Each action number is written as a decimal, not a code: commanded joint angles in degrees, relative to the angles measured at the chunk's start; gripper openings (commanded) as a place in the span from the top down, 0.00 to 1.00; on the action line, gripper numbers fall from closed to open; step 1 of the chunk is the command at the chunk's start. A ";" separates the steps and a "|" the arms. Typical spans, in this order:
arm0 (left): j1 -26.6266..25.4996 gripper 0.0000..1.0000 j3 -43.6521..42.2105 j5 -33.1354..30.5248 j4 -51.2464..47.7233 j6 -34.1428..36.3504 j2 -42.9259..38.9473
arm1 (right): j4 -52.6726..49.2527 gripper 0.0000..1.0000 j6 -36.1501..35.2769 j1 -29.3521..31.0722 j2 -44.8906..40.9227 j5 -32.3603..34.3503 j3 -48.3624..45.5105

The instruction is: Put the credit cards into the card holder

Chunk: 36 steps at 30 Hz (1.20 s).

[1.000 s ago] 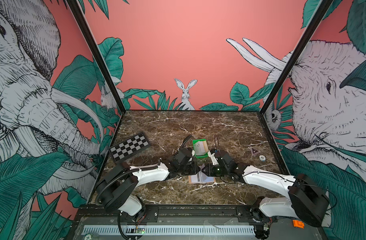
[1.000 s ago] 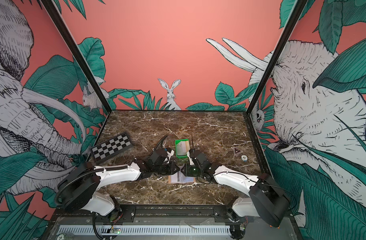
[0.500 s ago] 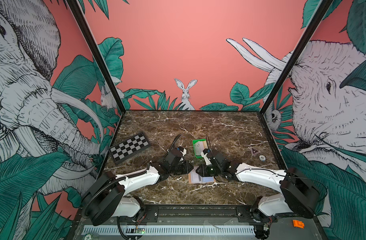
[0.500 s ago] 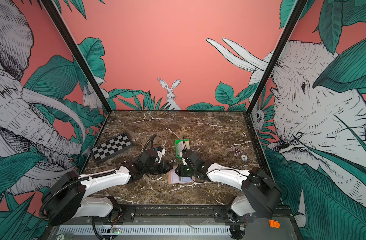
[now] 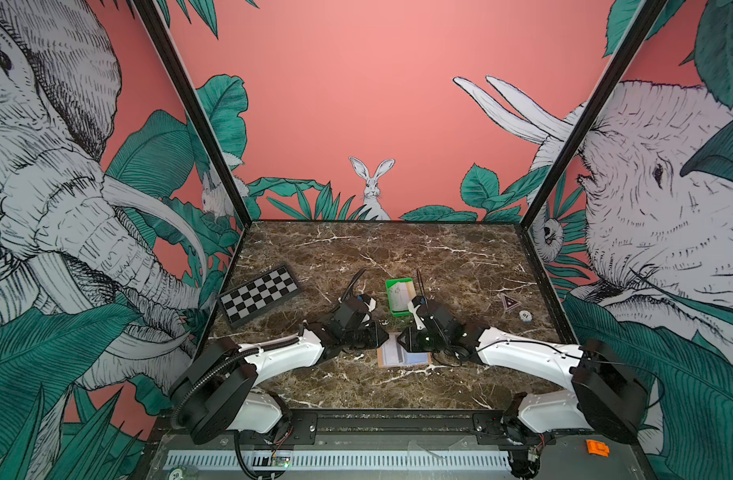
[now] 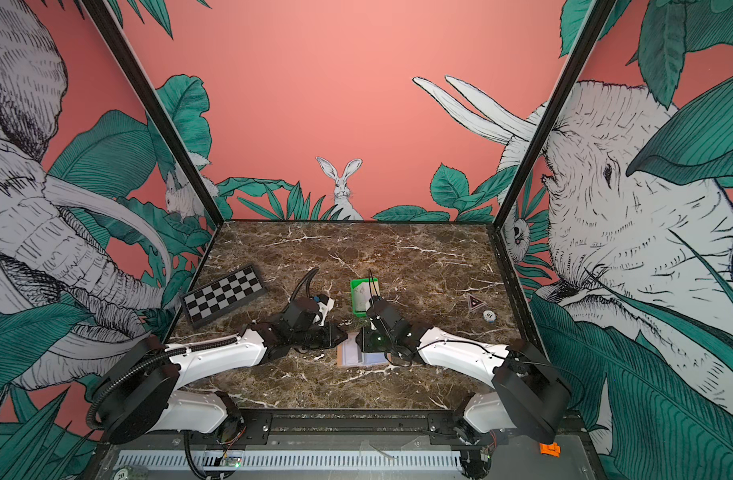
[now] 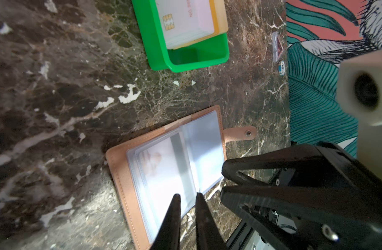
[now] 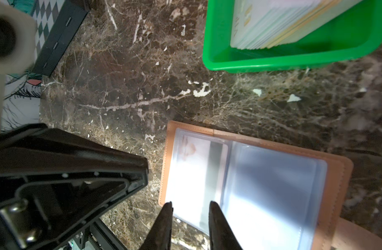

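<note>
Card holder (image 5: pixel 402 355) lies open on the surface (image 5: pixel 356 257), at 6 o'clock of the green tray (image 7: pixel 196 62) that holds the credit cards (image 7: pixel 185 21).
Left pincer (image 7: pixel 187 195) is narrowly apart and right pincer (image 8: pixel 190 203) wider; both are empty above the sleeves. We judge the cards light, stiff and slick, so we pinch the top card's overhanging edge. The sleeves look limp.

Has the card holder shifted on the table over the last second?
No. In a top view the card holder lies open in the same spot, just in front of the green tray, with the same gap between them as before.
</note>
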 commanded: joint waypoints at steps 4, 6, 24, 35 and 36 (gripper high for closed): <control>1.05 0.82 8.90 -1.73 -5.85 5.84 4.03 | -4.22 0.63 -3.14 -2.05 -1.12 1.71 2.93; 1.58 0.81 11.88 -1.59 -7.56 7.10 6.36 | -5.20 0.62 -4.03 -3.15 -0.66 1.52 4.19; 6.18 0.85 31.56 -2.03 -14.54 13.96 21.95 | -13.20 0.34 -15.54 -16.79 9.77 -2.75 19.61; 8.79 0.88 35.67 -3.77 -13.91 14.63 27.81 | -16.33 0.16 -19.81 -18.86 20.82 -2.00 28.31; 8.89 0.88 35.94 -3.85 -13.90 14.68 28.27 | -16.54 0.16 -19.96 -18.93 21.59 -2.13 28.91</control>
